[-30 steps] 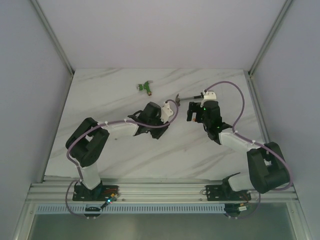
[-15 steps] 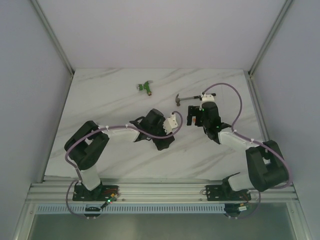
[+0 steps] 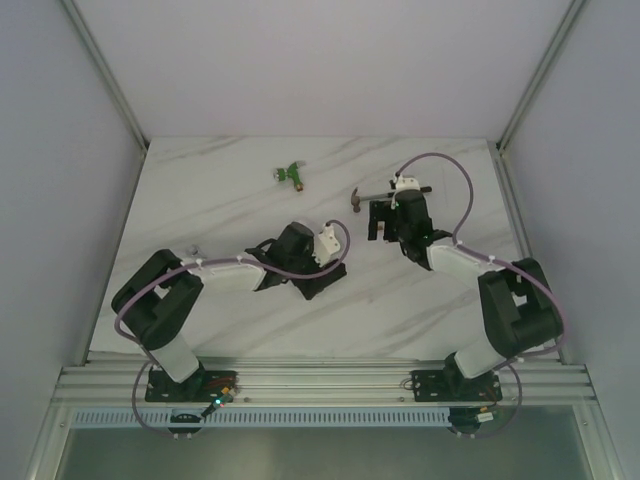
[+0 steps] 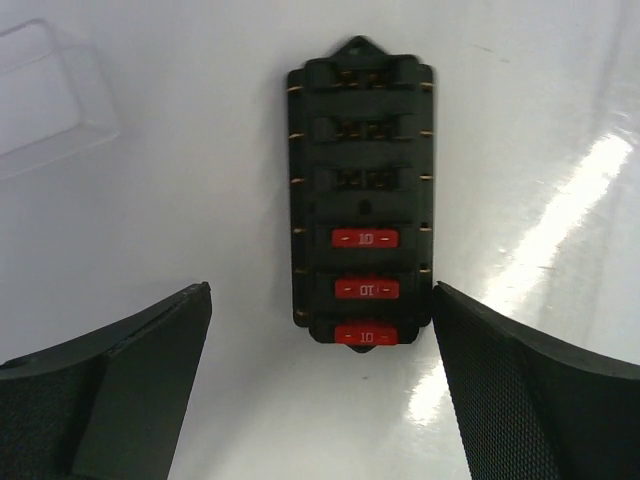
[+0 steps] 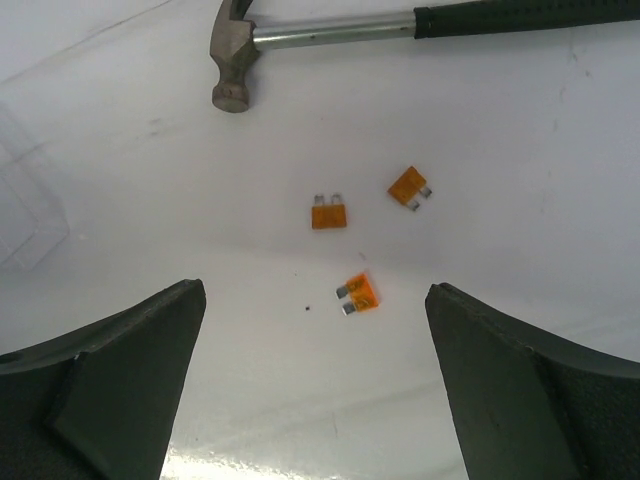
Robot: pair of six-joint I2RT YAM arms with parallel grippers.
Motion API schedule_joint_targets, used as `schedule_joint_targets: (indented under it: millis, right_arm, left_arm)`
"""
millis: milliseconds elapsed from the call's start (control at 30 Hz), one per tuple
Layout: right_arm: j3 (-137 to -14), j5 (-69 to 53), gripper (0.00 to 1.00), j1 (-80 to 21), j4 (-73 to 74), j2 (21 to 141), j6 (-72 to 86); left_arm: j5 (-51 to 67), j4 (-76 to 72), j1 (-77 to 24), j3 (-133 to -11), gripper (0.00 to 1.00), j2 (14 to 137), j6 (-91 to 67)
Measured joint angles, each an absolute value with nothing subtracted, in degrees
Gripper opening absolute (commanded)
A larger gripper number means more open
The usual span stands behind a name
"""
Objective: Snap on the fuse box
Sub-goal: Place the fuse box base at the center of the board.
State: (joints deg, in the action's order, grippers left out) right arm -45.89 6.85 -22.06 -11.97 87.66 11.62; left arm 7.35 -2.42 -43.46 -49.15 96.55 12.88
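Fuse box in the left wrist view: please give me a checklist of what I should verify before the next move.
1. Open left gripper: ok.
2. Near end of the fuse box lies inside that gripper's opening: ok.
3. All places filled: not ok; three red fuses are in, three empty slots remain.
4. Open right gripper, three loose fuses before it: ok.
5. The clear lid lies apart from the box: ok.
6. Fuses pressed fully home: cannot tell.

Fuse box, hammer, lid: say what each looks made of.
Fuse box: likely moulded plastic, matte black, with sharp-edged slots. Hammer: metal head, dull grey; shaft bright, mirror-like steel; grip black, probably rubber. Lid: clear plastic, it seems; the table shows through.
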Motion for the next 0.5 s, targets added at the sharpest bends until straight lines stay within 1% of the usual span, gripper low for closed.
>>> schedule_joint_targets:
  millis: [167,233,367,500]
  right_arm:
    - [-48.75,6.90,1.00,-22.06,-10.76,91.02,11.14]
    - [-49.98,6.92,0.98,-22.06,-10.00,92.44,10.98]
    - [-52.82,7.75,0.93,-22.11,-7.86,94.98,10.87]
    - [-56.64,9.72,0.85,-22.22,-6.20,98.17,10.85]
  left_arm:
    - [4.49,-5.63,-41.60,-46.96,1.00,95.48,10.35]
    - [3.86,-6.35,-41.08,-45.71,1.00,94.50,9.74]
    - [4.71,-7.11,-40.84,-43.03,1.00,92.07,8.58]
    - [6.61,-9.85,-40.84,-38.35,1.00,86.39,6.83]
